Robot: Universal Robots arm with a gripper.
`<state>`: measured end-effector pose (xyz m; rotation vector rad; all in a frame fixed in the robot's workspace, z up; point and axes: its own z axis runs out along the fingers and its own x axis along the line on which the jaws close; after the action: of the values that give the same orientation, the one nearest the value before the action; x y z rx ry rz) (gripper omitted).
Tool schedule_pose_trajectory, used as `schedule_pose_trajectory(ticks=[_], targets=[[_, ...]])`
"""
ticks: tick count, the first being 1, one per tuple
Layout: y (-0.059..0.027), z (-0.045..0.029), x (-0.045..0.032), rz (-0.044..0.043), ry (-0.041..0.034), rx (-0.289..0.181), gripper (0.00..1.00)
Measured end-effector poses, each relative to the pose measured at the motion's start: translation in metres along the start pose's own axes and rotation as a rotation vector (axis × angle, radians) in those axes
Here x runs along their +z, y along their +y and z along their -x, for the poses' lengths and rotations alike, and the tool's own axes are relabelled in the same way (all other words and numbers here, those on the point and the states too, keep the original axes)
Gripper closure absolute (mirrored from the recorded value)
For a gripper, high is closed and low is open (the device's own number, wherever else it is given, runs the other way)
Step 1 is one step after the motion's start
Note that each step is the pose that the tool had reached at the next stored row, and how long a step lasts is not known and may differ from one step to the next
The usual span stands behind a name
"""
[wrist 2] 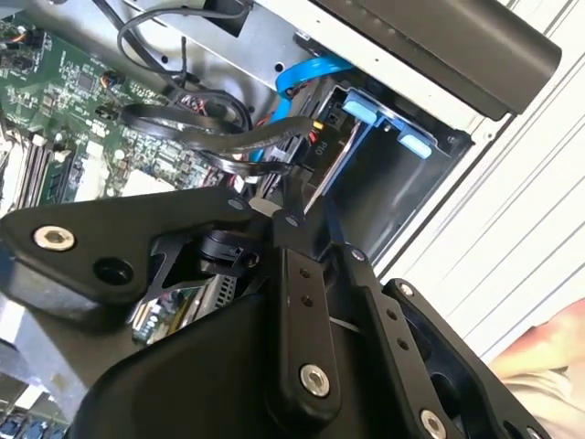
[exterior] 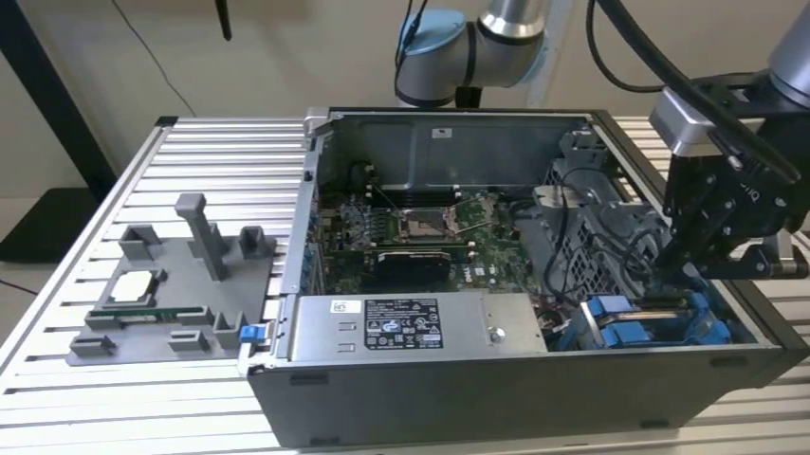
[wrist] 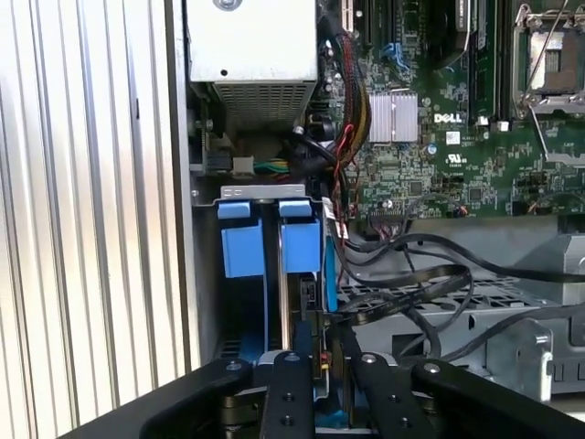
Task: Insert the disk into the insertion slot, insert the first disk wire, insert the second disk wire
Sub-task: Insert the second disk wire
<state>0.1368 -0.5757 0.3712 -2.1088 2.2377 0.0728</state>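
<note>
In the exterior view my gripper (exterior: 677,277) reaches down into the open computer case over the insertion slot (exterior: 658,322), at the corner on that view's right. The disk (wrist: 300,247) sits in the slot (wrist: 239,197), and its blue carrier tabs show in both wrist views. The gripper (wrist 2: 285,206) is open around a black connector (wrist 2: 313,139) at the end of a flat black disk wire (wrist 2: 196,128). It surrounds that connector at the disk's (wrist 2: 340,169) end. A blue wire (wrist 2: 311,71) loops just beyond. The connector (wrist: 315,340) shows between the fingertips.
The grey power supply box (exterior: 412,327) lies beside the slot. The motherboard (exterior: 418,232) fills the case floor, and loose black cables (wrist: 411,283) cross next to the bay. A grey fixture with parts (exterior: 171,294) stands on the slatted table at the exterior view's left.
</note>
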Motion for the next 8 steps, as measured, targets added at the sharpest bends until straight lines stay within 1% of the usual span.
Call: schedule_pose_trajectory(ticks=[2, 8], targets=[[0.0, 0.0001, -0.0016, 0.0001, -0.0002, 0.0, 0.0], [0.0, 0.0002, -0.0021, 0.0, -0.0001, 0.0, 0.0]])
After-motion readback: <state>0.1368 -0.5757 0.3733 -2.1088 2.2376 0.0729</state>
